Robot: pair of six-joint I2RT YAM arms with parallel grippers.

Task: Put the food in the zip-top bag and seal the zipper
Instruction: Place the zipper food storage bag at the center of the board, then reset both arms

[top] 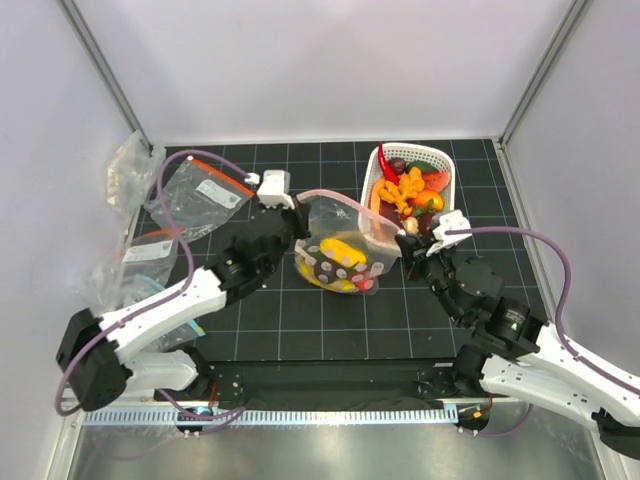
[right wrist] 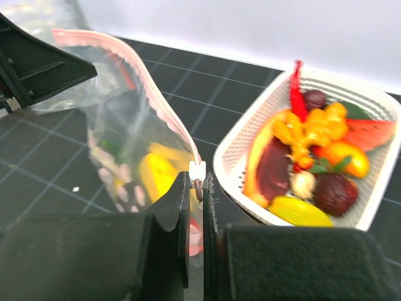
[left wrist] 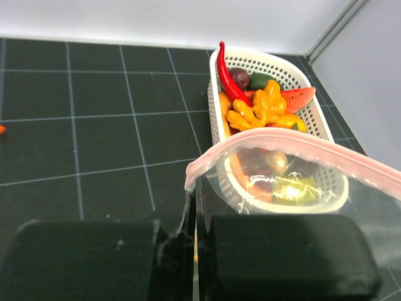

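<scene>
The clear zip-top bag (top: pixel 340 255) stands at mid-table with yellow banana (top: pixel 340 246) and other food inside. Its pale pink zipper (top: pixel 335 197) arcs between both grippers. My left gripper (top: pixel 298 226) is shut on the bag's left end, seen in the left wrist view (left wrist: pixel 193 216) below the zipper (left wrist: pixel 301 145). My right gripper (top: pixel 408 240) is shut on the zipper's white slider (right wrist: pixel 197 170) at the right end, its jaws (right wrist: pixel 195 188) pinching it. More food, a red chili (top: pixel 381 160) and orange pieces (top: pixel 405 188), lies in the white basket (top: pixel 440 152).
The basket stands behind the bag's right side; it also shows in the left wrist view (left wrist: pixel 216 81) and the right wrist view (right wrist: pixel 227 160). Clear bags with orange-red strips (top: pixel 205 188) lie at the left by the wall, one more (top: pixel 150 250) nearer.
</scene>
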